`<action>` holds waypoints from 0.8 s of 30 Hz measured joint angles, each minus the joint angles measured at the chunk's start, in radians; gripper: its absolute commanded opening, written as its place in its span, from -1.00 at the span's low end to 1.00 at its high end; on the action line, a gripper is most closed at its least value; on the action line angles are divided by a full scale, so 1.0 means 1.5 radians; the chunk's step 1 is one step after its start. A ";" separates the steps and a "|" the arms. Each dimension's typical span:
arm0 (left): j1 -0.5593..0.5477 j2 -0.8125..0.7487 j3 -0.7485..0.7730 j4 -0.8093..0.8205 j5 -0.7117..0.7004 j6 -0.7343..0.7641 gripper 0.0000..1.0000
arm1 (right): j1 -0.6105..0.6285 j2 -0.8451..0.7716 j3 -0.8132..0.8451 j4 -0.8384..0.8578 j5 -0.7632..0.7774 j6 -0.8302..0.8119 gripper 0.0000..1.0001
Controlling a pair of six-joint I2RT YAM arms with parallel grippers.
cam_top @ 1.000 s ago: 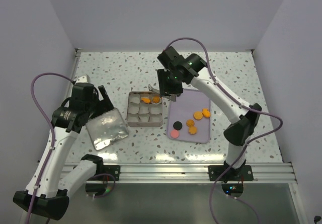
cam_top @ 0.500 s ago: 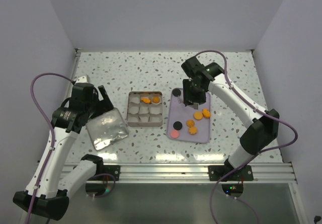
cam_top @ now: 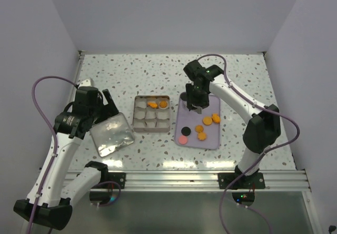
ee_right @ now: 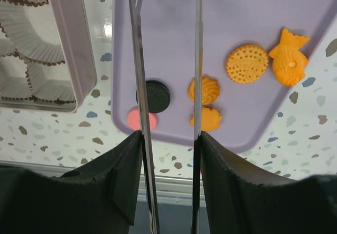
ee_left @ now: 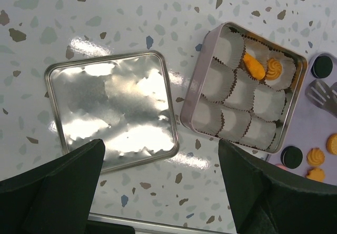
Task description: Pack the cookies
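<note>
Currently tongs [ee_right: 138,60] are clamped in right gripper [ee_right: 168,160], blades apart and empty; black cookie [ee_left: 322,65] should be straddled squarely before squeezing. Left gripper [ee_left: 160,155] is seen wide open.

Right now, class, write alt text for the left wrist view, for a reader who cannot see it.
An open square tin of white paper cups holds two orange cookies in neighbouring cups. Its shiny lid lies flat beside it on the speckled table. The open left gripper frames the bottom of the view.
</note>
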 measured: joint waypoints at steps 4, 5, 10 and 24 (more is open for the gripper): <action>0.000 0.000 0.000 0.000 -0.005 0.000 0.89 | 0.000 0.036 0.023 0.002 -0.002 -0.007 -0.03; 0.000 0.001 0.000 0.000 -0.006 0.000 0.89 | 0.000 0.043 0.029 0.003 -0.002 -0.009 -0.03; 0.000 0.010 0.000 0.000 -0.013 0.001 0.89 | -0.002 0.069 0.063 0.001 -0.002 -0.018 -0.03; 0.000 0.050 0.012 0.001 -0.024 0.012 0.90 | -0.036 0.118 0.111 -0.004 -0.007 -0.038 -0.07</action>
